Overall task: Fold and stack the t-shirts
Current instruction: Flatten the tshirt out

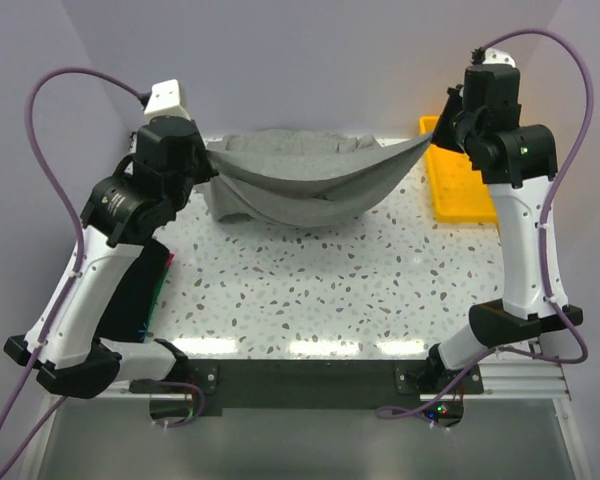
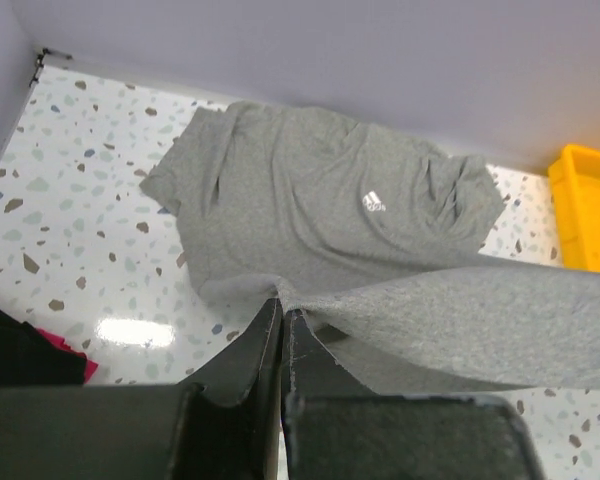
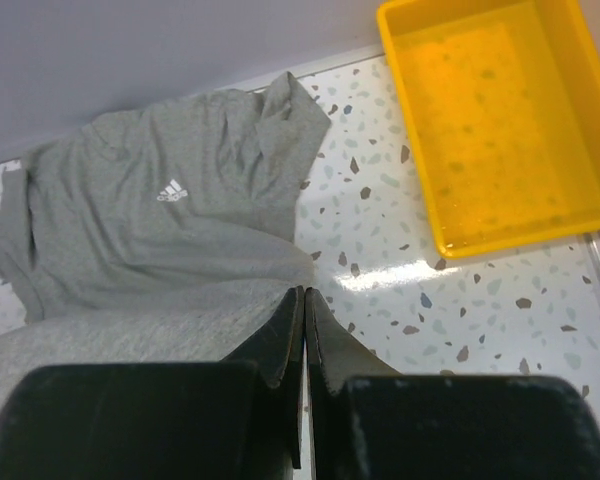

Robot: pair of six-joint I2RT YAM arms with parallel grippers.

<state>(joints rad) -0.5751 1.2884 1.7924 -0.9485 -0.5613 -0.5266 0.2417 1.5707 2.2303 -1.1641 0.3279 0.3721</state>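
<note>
The left end effector [image 2: 282, 305] and the right end effector [image 3: 302, 292] are each pressed together, pinching a hem corner of the grey t-shirt [image 1: 300, 190]. The hem sags between them, raised. The shirt's chest lies on the far tabletop [image 1: 330, 290], near the yellow tray [image 3: 500, 110].

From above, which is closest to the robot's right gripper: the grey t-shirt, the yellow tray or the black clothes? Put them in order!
1. grey t-shirt: pinched in the right gripper, so touching it.
2. yellow tray: just beside the gripper, at the back right.
3. black clothes: far across on the left side, nearer the front.
</note>
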